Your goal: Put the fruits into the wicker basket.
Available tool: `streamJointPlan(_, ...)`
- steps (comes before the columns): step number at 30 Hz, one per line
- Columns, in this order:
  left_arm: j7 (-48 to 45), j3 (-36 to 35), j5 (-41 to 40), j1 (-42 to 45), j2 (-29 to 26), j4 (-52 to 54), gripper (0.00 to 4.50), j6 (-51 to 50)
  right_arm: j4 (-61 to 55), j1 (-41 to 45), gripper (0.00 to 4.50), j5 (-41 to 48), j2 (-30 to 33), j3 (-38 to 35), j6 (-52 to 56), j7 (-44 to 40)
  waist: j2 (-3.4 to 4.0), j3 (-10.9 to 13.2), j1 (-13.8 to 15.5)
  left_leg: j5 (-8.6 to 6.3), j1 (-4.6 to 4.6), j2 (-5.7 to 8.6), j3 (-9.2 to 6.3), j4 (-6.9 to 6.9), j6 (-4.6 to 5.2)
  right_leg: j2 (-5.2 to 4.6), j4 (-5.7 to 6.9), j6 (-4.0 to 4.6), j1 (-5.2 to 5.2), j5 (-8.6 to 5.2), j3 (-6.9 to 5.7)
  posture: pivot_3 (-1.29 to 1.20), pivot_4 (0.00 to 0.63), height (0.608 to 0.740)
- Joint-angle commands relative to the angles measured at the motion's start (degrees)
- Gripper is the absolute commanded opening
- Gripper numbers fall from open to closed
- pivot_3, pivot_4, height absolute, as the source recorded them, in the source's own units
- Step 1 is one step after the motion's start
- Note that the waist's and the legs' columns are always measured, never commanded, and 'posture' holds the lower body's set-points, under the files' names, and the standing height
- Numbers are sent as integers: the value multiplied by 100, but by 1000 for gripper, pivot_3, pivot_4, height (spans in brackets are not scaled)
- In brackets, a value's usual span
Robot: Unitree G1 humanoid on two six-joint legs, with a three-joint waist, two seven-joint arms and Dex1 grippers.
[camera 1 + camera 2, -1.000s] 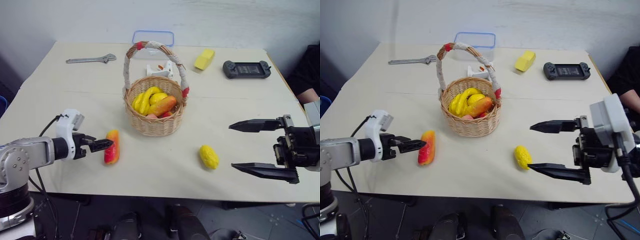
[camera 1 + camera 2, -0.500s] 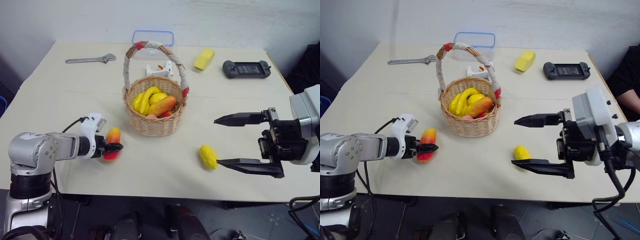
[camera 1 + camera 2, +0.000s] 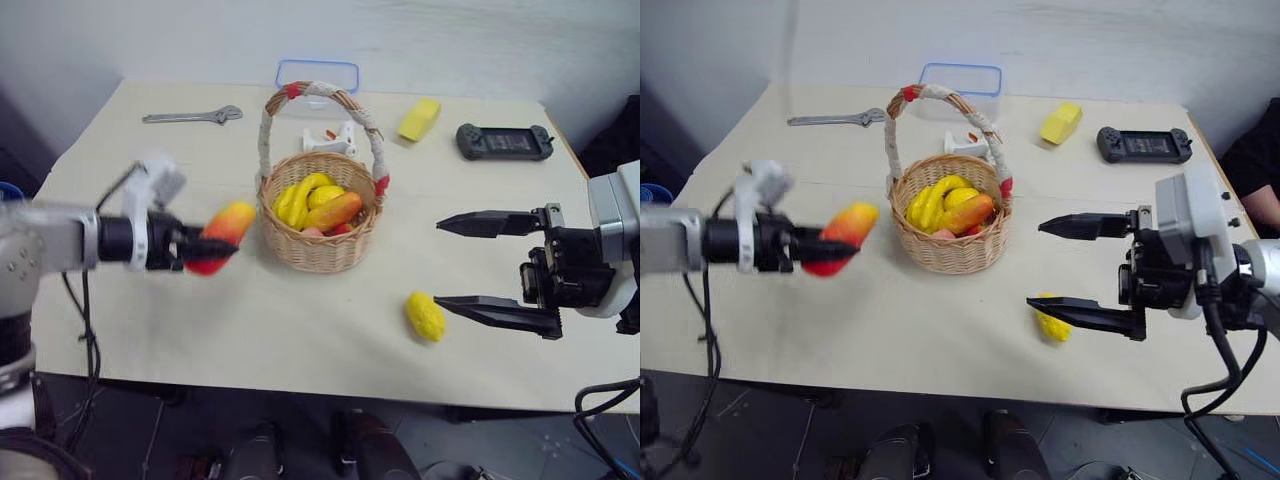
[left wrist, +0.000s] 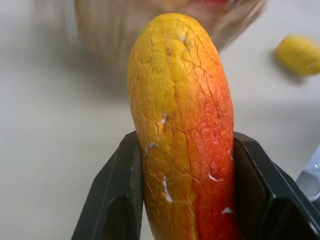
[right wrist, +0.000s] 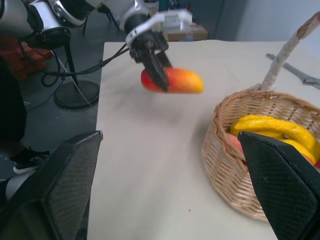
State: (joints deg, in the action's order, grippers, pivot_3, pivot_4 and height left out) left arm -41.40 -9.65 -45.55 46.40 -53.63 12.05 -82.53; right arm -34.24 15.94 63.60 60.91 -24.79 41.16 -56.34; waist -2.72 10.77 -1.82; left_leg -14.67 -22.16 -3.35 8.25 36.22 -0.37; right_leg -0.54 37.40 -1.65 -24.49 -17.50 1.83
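The red-to-yellow mango (image 3: 224, 233) hangs above the table just left of the wicker basket (image 3: 320, 252), with my left gripper (image 3: 212, 246) shut on it. In the left wrist view the mango (image 4: 182, 135) stands clamped between both black fingers. The basket's white-wrapped handle (image 3: 318, 93) arches over bananas and other fruit inside. A bumpy yellow lemon (image 3: 425, 316) lies on the table right of the basket. My right gripper (image 3: 440, 262) hovers open just right of the lemon, pointing left, with nothing between its fingers.
Along the table's far side lie a wrench (image 3: 190, 116), a clear blue-rimmed box (image 3: 317, 72), a yellow sponge (image 3: 418, 118) and a black game controller (image 3: 504, 140). A small white object (image 3: 330, 140) sits behind the basket.
My left gripper closed on the mango and lifted it off the table, up and toward the basket. The right gripper has stayed open near the lemon.
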Motion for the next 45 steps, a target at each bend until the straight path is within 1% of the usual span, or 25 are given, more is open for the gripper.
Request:
streamJointPlan(1, 287, 224, 159, 951, 746, -629, 2136, 262, 34, 141, 4500, -134, -78, 68, -167, 45, 0, 0, 32, 0, -3, 4, -2, 5, 9, 1, 0, -8, 0, 5, 0, 0, 150, 740)
streamJointPlan(4, 678, 589, 556, 1599, 1511, -1198, 2136, 557, 81, 228, 4500, -232, -180, 157, -209, 169, 0, 0, 27, -1, -10, 6, 0, 10, 11, 1, 1, -20, -2, 11, 5, 0, 150, 740)
streamJointPlan(5, 711, 682, 635, 1694, 1628, -1296, 2136, 616, 93, 242, 4500, -261, -197, 176, -222, 192, 0, 0, 25, 4, -15, 7, 0, 11, 3, 1, 2, -25, -5, 13, 6, 0, 150, 740)
streamJointPlan(9, 526, 1535, 1169, 1794, 1907, -1624, 2136, 1128, 44, 261, 4500, -334, -305, 180, -221, 389, 4, 2, -49, 6, -16, 1, 11, 14, -16, 7, 7, -34, -12, 6, 16, 0, 150, 740)
streamJointPlan(11, 597, 1693, 1440, 1844, 2071, -1936, 2136, 1421, -4, 234, 4500, -308, -331, 134, -193, 461, 6, 4, -48, 11, -14, -2, 11, 10, -24, 11, 12, -34, -17, 2, 16, 0, 150, 740)
streamJointPlan(13, 608, 1703, 1579, 1899, 2239, -2232, 2136, 1620, -48, 159, 4500, -289, -327, 61, -160, 534, 6, 4, -45, 14, -13, -5, 9, 10, -29, 14, 18, -31, -19, 0, 14, 0, 150, 740)
streamJointPlan(16, 406, 1670, 1623, 1877, 2285, -2287, 2832, 1751, -92, -58, 4500, -285, -299, -120, -123, 598, 6, 4, -50, 14, -14, -5, 8, 14, -28, 13, 21, -31, -20, 1, 15, 0, 150, 740)
streamJointPlan(19, 179, 1533, 1545, 1775, 2210, -2069, 3741, 1822, -165, -395, 4500, -220, -292, -393, -64, 664, 7, 4, -34, 13, -15, -4, 9, 15, -26, 11, 21, -31, -19, 1, 16, 0, 150, 740)
streamJointPlan(20, 47, 1443, 1498, 1688, 2146, -1931, 3989, 1962, -210, -579, 4500, -200, -318, -530, -32, 701, 6, 4, -25, 12, -15, -3, 9, 14, -25, 10, 21, -32, -19, 1, 16, 0, 150, 740)
streamJointPlan(21, -107, 1371, 1467, 1594, 2068, -1786, 4353, 2126, -255, -766, 4500, -191, -346, -664, -3, 742, 7, 4, -27, 12, -15, -3, 9, 13, -25, 10, 20, -32, -19, 0, 15, 0, 150, 740)
streamJointPlan(22, -271, 1317, 1446, 1493, 1975, -1645, 4452, 2286, -292, -965, 4500, -200, -372, -806, 27, 775, 7, 4, -25, 12, -15, -3, 9, 13, -25, 11, 20, -32, -20, 0, 16, 0, 150, 740)
streamJointPlan(25, -766, 1044, 1244, 1186, 1702, -1149, 4452, 2639, -423, -1638, 4500, -189, -450, -1429, 171, 844, 7, 4, -20, 13, -13, -7, 10, 8, -30, 13, 20, -31, -19, -1, 14, 0, 150, 740)
streamJointPlan(29, -1648, 654, 910, 754, 1235, -608, 4452, 3161, -342, -2602, 4500, -91, -609, -2596, 446, 741, 8, 5, 10, 14, -9, -6, 8, 11, -31, 12, 22, -32, -12, -1, 12, 0, 150, 740)
streamJointPlan(33, -2517, 586, 890, 319, 700, -401, 4452, 3766, -356, -3484, 4500, -212, -759, -3293, 533, 413, 7, 4, 2, 13, 4, -2, 8, 12, -25, 11, 15, -34, 3, 0, 14, 0, 150, 740)
streamJointPlan(36, -3265, 664, 927, 7, 238, -318, 4452, 4156, -343, -3988, 4500, -267, -855, -3532, 518, 168, 8, 4, -16, 9, 10, -2, 7, 4, -10, 13, 6, -33, 10, -1, 13, 0, 150, 740)
streamJointPlan(38, -3637, 783, 982, -99, 62, -269, 4452, 4411, -333, -4037, 4500, -124, -859, -3443, 536, 196, 7, 4, -34, 8, 9, -3, 7, 4, -4, 13, 3, -32, 10, -1, 13, 0, 150, 740)
streamJointPlan(40, -3786, 879, 1018, -123, 43, -241, 4452, 4564, -369, -3996, 4500, -13, -840, -3230, 554, 243, 7, 4, -31, 5, 8, -2, 7, 4, 4, 12, 2, -32, 10, -1, 13, 0, 150, 740)
streamJointPlan(43, -3816, 1089, 1112, -131, 207, -141, 4452, 4759, -636, -3702, 4500, -367, -829, -2162, 377, 516, 4, 2, -31, 3, 8, -2, 4, 4, 8, 12, 0, -32, 12, -1, 13, 0, 150, 740)
streamJointPlan(44, -3798, 1126, 1140, -137, 243, -131, 4452, 4807, -679, -3633, 4500, -497, -828, -1929, 326, 594, 4, 2, -35, 3, 7, -2, 4, 4, 10, 12, 0, -32, 12, -1, 13, 0, 150, 740)
streamJointPlan(45, -3792, 1162, 1165, -165, 283, -118, 4452, 4861, -697, -3464, 4500, -811, -846, -1455, 218, 750, 5, 2, -34, 3, 6, -2, 4, 4, 10, 12, 1, -32, 10, -1, 14, 0, 150, 740)
